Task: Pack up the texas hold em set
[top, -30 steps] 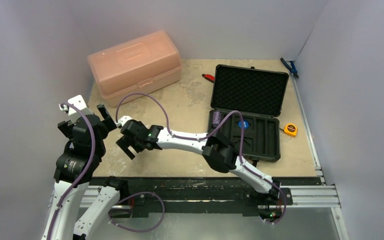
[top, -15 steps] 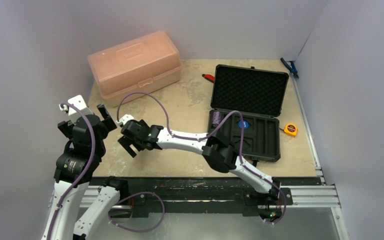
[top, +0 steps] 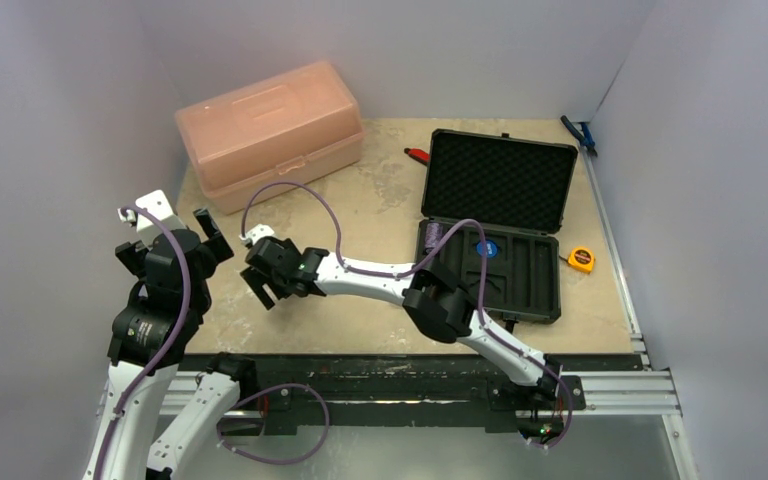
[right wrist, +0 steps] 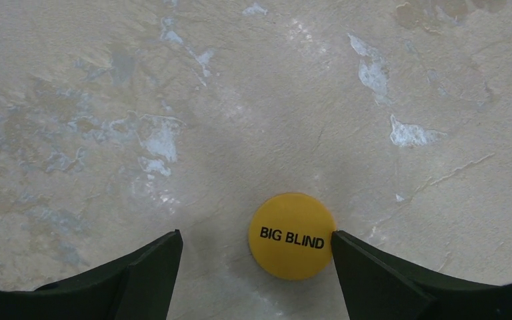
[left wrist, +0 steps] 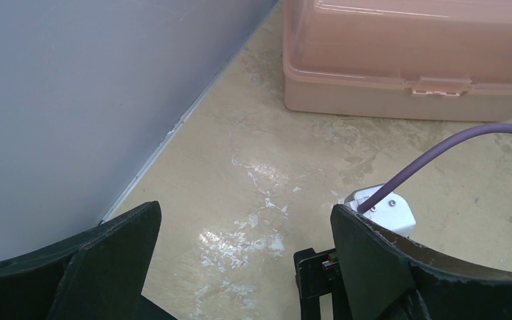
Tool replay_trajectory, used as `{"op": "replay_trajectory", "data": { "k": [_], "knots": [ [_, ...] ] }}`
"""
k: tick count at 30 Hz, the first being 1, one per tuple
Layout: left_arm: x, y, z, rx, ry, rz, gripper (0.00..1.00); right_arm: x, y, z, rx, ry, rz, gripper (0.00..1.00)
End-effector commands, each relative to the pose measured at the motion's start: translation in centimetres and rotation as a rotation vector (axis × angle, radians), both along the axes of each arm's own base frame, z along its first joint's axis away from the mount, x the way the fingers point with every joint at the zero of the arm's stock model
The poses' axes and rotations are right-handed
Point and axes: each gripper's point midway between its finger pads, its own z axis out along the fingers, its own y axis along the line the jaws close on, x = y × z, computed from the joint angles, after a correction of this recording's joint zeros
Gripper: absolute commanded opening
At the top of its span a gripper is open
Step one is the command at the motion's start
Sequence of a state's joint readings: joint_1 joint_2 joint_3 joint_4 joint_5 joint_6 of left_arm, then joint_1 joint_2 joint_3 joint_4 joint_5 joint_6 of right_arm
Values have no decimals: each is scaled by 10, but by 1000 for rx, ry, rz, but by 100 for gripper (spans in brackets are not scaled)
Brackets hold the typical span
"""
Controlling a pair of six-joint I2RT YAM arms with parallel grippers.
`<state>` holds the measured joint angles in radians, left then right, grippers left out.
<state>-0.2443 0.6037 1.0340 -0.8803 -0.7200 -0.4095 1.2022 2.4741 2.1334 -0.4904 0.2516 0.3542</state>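
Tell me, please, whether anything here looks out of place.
Yes: the yellow BIG BLIND disc lies loose on the table, between the open fingers of the right gripper, well away from the open black case.

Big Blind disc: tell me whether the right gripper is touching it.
Cannot tell. Right wrist view: the disc meets one finger at its edge, but the finger's height is unclear.

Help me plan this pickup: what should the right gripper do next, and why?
Probably lower the right gripper a little and close: its open jaws straddle the yellow BIG BLIND disc, lying flat on the table, nearer one finger.
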Motion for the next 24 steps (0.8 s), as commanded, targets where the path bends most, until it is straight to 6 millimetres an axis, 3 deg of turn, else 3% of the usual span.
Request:
{"op": "replay_trajectory", "data": {
  "k": [1,11,17,24],
  "knots": [
    [0,3,6,-11,-37,26,100,7,-2,-17,4,20,-49,85],
    [0,3,6,-11,-39,24,100,11,-18,-33,-66,7,-85,77],
    [0,2,6,-14,-40,20,100,17,-33,-21,-93,-45,-116,81],
    [0,2,6,-11,-38,19,100,19,-32,-14,-81,-60,-116,81]
  ]
}}
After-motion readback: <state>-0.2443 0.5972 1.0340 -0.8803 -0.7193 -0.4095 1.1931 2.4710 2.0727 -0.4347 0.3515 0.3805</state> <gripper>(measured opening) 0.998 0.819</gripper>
